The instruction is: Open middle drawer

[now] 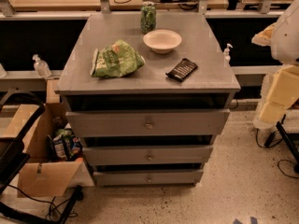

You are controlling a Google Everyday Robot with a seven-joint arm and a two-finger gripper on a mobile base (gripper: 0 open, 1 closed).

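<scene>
While gripper (280, 99) hangs right, middle drawer (148, 155) untouched

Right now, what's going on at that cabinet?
Nothing is being handled yet. The gripper is at the right edge of view, and nothing touches the grey cabinet. The middle drawer does not look pulled out and its knob is untouched, between the top drawer and bottom drawer. On top sit a green chip bag, a white bowl, a green can and a dark snack bar.
</scene>
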